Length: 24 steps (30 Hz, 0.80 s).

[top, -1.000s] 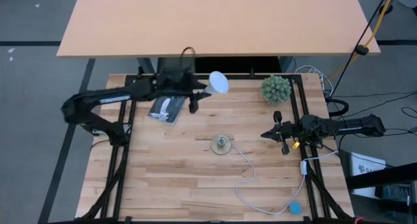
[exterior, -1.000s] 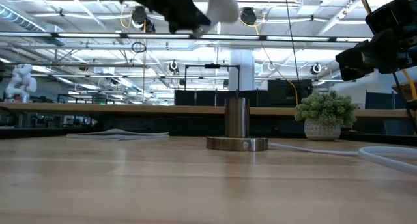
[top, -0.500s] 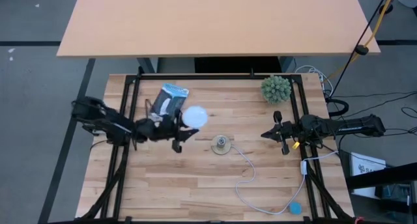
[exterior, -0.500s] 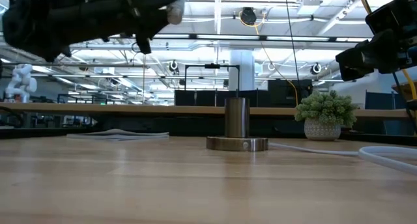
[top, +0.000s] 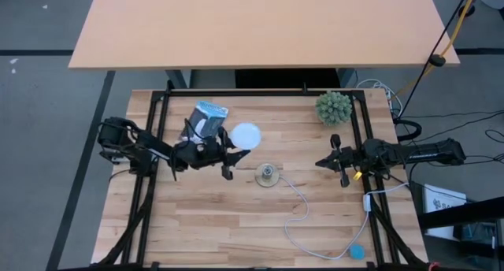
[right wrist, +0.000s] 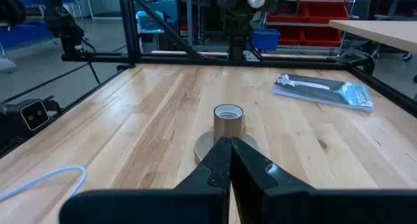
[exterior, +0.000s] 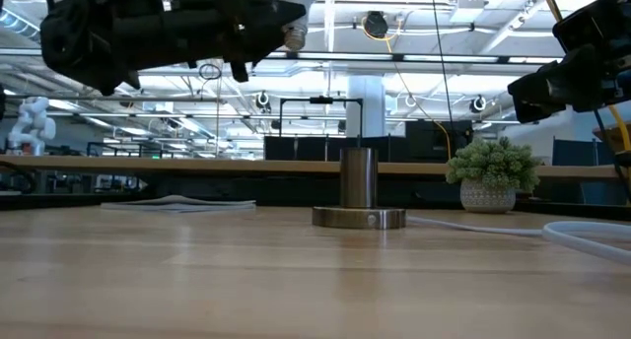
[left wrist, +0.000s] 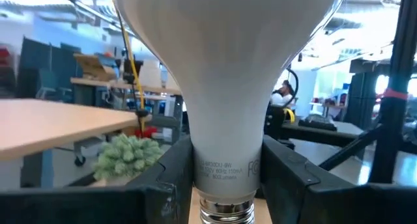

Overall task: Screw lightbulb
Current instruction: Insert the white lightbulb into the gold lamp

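Observation:
The white frosted lightbulb [top: 246,135] is held high above the table by my left gripper [top: 231,151], which is shut on it to the left of the socket. The bulb stands dome up, with its grey screw base [exterior: 294,32] pointing down. The round tan socket [top: 268,174] stands on its flat disc base mid-table, its metal collar [exterior: 358,176] upright, and it also shows in the right wrist view [right wrist: 229,120]. My right gripper [top: 334,162] hovers shut and empty to the right of the socket. My left gripper pinches the bulb's narrow neck [left wrist: 225,162], just above the screw base, between its two fingers [left wrist: 171,175], one on each side. The fingers come level from the table's left. The bulb is upright, dome up, lifted clear of the table.
A blue and white packet [top: 205,120] lies flat at the far left of the table. A spiky green ball plant [top: 334,107] in a pot stands at the far right. The socket's white cord [top: 301,204] runs toward the near right corner. A black frame edges the table.
My left gripper has carried the bulb from the table's far edge toward the near edge, then a little to the right toward the socket. It has turned, so the bulb has gone from tilted to upright. The bulb stays high above the table.

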Motion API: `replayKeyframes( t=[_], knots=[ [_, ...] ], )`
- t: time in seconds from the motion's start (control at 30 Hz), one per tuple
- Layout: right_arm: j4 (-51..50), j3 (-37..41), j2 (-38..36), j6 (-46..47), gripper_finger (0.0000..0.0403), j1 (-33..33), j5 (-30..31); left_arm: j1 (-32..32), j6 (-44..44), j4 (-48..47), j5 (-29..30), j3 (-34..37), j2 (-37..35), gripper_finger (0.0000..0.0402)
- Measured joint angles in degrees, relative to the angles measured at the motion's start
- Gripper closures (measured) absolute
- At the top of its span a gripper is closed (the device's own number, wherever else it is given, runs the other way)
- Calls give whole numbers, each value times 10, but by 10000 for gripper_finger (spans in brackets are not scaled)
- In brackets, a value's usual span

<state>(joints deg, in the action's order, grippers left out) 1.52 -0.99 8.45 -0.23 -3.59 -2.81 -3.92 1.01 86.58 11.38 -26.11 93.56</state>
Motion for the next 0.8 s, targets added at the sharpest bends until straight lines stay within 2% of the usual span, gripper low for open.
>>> replayKeyframes(
  t=[0.37,0.5,0.63,0.8],
  knots=[
    [3,0,0,3,403,0,0,-5,-1,-65,-4,-13,0,266],
    [19,0,0,50,403,0,8,-9,2,-83,-4,-13,0,264],
    [114,0,0,133,403,0,52,-10,12,-107,-4,-13,0,263],
    [223,-1,26,146,403,-15,40,-9,17,-115,-4,-13,0,263]
  ],
)
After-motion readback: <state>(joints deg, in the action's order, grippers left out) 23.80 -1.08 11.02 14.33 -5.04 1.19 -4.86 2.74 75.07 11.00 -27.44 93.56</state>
